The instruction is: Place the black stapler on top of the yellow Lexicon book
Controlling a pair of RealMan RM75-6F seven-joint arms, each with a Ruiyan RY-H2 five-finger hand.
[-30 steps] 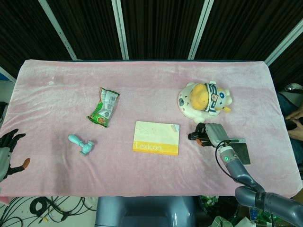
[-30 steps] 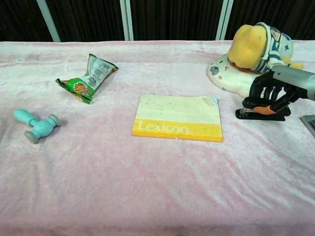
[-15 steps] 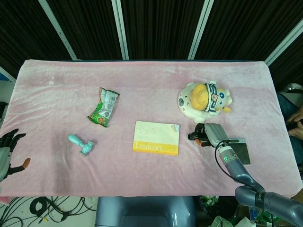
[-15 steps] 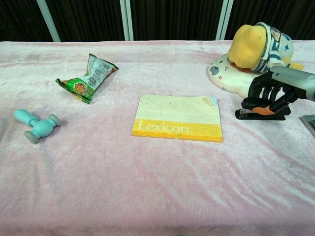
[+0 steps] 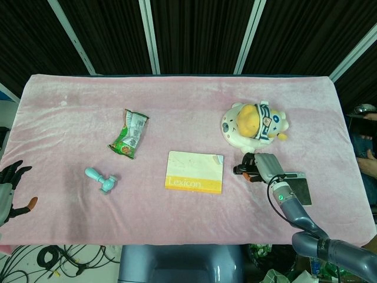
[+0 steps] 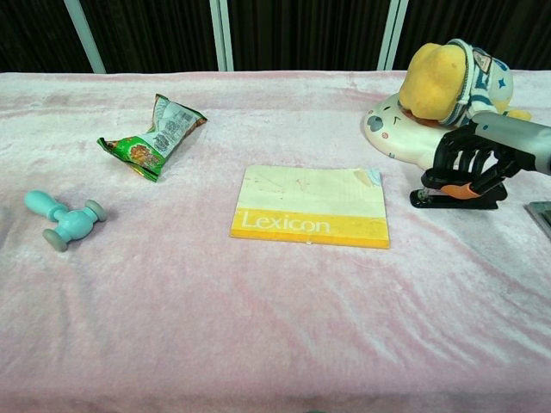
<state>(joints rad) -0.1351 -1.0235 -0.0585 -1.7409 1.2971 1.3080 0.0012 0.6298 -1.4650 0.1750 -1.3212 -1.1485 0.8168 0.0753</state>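
Observation:
The black stapler [image 6: 452,200] lies on the pink cloth just right of the yellow Lexicon book [image 6: 310,205], in front of the plush toy. My right hand [image 6: 469,159] is curled over the stapler from above and grips it, with an orange pad showing under the fingers. In the head view the stapler [image 5: 241,170] pokes out left of the right hand [image 5: 263,167], a short gap from the book [image 5: 194,171]. My left hand [image 5: 12,188] hangs off the table's left front corner, fingers spread, holding nothing.
A yellow and white plush toy [image 6: 439,95] sits right behind the stapler. A green snack bag [image 6: 153,138] and a teal toy [image 6: 65,218] lie to the left. A dark flat plate [image 5: 300,190] rests by my right wrist.
The right hand and the stapler have shifted very slightly up and to the left. The left hand has stayed where it was.

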